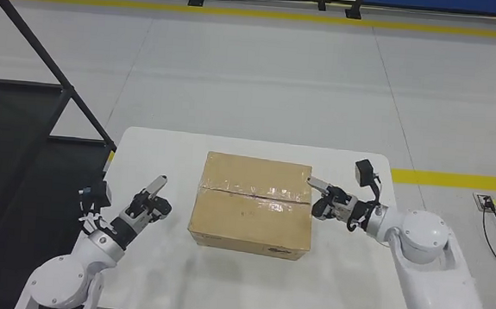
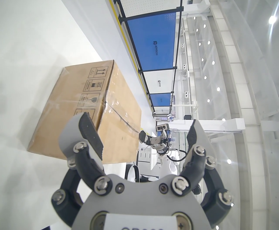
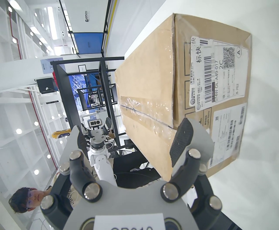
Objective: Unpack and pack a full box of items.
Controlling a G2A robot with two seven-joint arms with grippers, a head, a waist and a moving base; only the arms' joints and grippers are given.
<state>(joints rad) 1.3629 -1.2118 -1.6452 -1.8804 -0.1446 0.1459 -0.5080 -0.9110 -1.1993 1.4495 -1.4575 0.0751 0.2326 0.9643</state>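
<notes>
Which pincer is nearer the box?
Right. The right pincer is close beside one end of the box; the left pincer hangs clear of the opposite end.

Top view looks down; both wrist views share the box (image 1: 253,205)

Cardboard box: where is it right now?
In the top view the cardboard box sits shut at the middle of the table, between the right end effector, close at one end, and the left end effector, farther off.
</notes>
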